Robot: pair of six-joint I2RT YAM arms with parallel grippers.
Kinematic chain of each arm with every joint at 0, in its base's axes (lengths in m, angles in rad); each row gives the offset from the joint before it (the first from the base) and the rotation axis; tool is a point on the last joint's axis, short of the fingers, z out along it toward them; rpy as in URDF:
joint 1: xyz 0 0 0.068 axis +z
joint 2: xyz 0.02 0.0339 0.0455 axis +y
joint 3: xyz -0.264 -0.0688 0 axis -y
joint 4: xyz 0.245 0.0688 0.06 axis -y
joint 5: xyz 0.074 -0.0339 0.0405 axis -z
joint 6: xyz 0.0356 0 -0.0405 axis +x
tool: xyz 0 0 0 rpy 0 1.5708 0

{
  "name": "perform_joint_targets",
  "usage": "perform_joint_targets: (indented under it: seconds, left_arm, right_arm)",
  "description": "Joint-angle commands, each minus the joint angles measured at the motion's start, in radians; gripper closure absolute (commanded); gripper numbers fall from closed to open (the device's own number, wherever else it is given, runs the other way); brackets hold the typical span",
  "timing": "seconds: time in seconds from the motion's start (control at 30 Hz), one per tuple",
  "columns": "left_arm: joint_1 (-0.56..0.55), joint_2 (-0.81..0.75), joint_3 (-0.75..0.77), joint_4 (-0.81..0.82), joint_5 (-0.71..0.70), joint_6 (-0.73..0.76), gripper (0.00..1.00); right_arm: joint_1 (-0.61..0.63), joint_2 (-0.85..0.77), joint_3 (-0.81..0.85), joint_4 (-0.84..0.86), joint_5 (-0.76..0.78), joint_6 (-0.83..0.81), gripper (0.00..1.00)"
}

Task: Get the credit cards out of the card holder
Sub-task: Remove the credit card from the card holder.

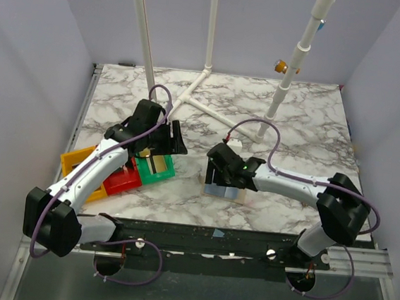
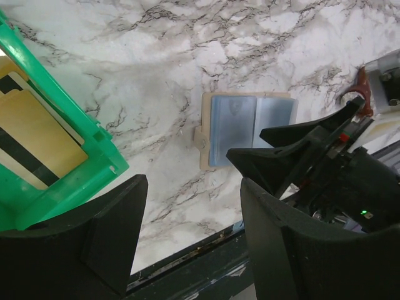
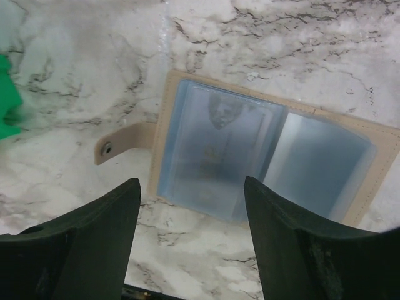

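Observation:
The card holder lies open on the marble table, a beige sleeve with pale blue clear pockets and a snap tab on its left. A card with a dark emblem shows through the left pocket. The holder also shows in the top view and the left wrist view. My right gripper is open and empty, hovering just above the holder's near edge. My left gripper is open and empty, above the green bin's right side. A tan card with a black stripe lies in the green bin.
Yellow, red and green bins sit in a row at the left front. A white pipe frame and a white pole stand at the back. The table's front edge is close below the holder.

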Motion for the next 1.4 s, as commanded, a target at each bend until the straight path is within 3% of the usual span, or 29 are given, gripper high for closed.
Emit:
perform_joint_targets:
  seconds: [0.0,0.73,0.8,0.87,0.97,1.13,1.37]
  left_arm:
    - [-0.005,-0.016,-0.015,0.042,0.040,0.009,0.37]
    - [-0.005,0.014,-0.009,0.055,0.060,0.014,0.37]
    - [-0.005,0.015,-0.012,0.056,0.060,0.012,0.37]
    - [-0.005,0.017,-0.015,0.058,0.060,0.010,0.37]
    - [-0.009,0.022,-0.017,0.062,0.062,0.007,0.37]
    - [-0.021,0.026,-0.014,0.061,0.059,0.001,0.37]
    - [-0.069,0.056,-0.008,0.069,0.056,-0.016,0.38]
  right_arm:
    - [0.035,0.065,0.058,-0.121,0.151,0.061,0.33]
    - [0.072,0.174,0.086,-0.130,0.174,0.070,0.34]
    - [0.071,0.170,0.071,-0.132,0.181,0.079,0.42]
    - [0.072,0.165,0.055,-0.128,0.184,0.082,0.44]
    - [0.070,0.158,0.038,-0.134,0.197,0.087,0.59]
    - [0.059,0.135,0.004,-0.129,0.212,0.086,0.75]
    - [0.014,0.077,-0.077,-0.066,0.192,0.051,0.89]
